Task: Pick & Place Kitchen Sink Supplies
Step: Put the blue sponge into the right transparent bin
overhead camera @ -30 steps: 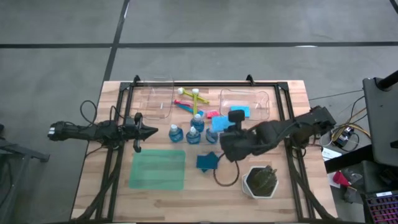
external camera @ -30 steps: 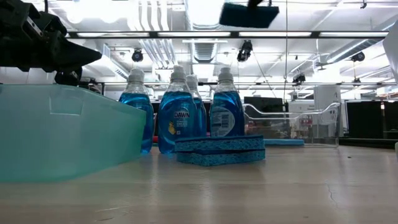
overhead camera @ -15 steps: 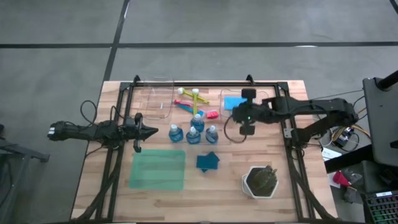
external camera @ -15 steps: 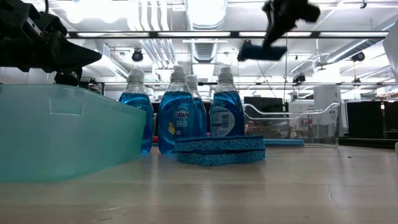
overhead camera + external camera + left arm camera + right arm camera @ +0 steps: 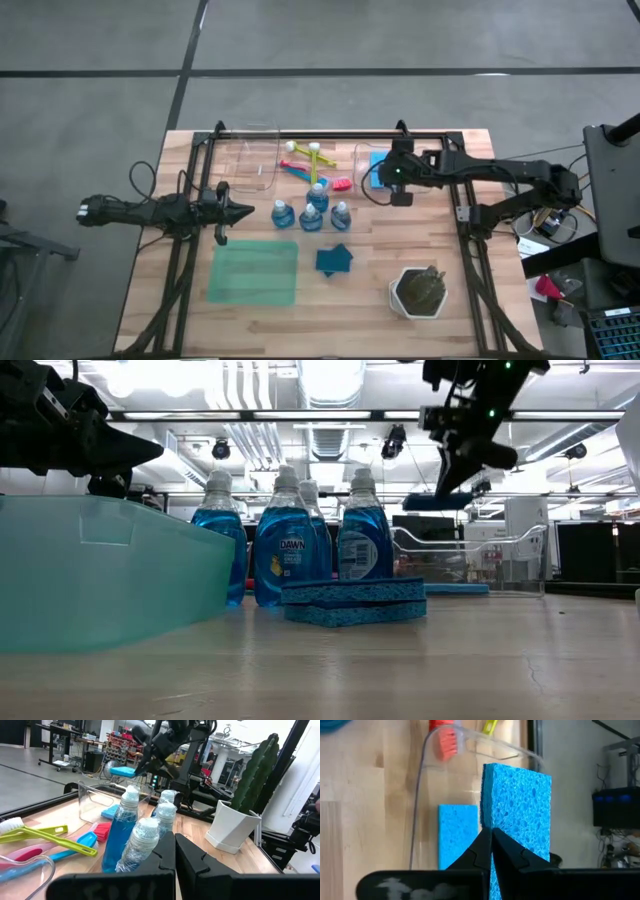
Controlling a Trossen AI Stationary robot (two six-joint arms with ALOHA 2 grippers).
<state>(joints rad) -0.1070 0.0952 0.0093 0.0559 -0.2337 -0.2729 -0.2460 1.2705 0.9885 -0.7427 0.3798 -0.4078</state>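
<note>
My right gripper (image 5: 390, 173) hangs over the clear bin on the right (image 5: 420, 152), shut on a blue sponge (image 5: 378, 170). A second blue sponge (image 5: 457, 834) lies flat on that bin's floor. Several clear bottles of blue liquid (image 5: 311, 212) stand mid-table on their bases. More blue sponge (image 5: 333, 260) lies on the wood nearer me; the low view shows it as a stack of two (image 5: 350, 603). Yellow-green, blue and pink brushes (image 5: 308, 160) lie behind the bottles. My left gripper (image 5: 245, 212) waits shut, left of the bottles. My right gripper pinches the sponge between its two fingers, across its thickness, near one long edge (image 5: 496, 822). The sponge is lifted clear above the bin and held roughly flat, its broad porous face (image 5: 520, 795) showing in the right wrist view.
A second clear bin (image 5: 250, 160) sits at the far left of the table. A translucent green bin stands near the front left, and a white hexagonal pot with a dark plant (image 5: 418, 291) at the front right. Bare wood shows between green bin and pot.
My right gripper has carried the sponge from above the table's middle, near the bottles, toward the far edge and right, to above the right bin. It has turned on the way, but the sponge is still roughly flat. It has stayed shut on the sponge.
</note>
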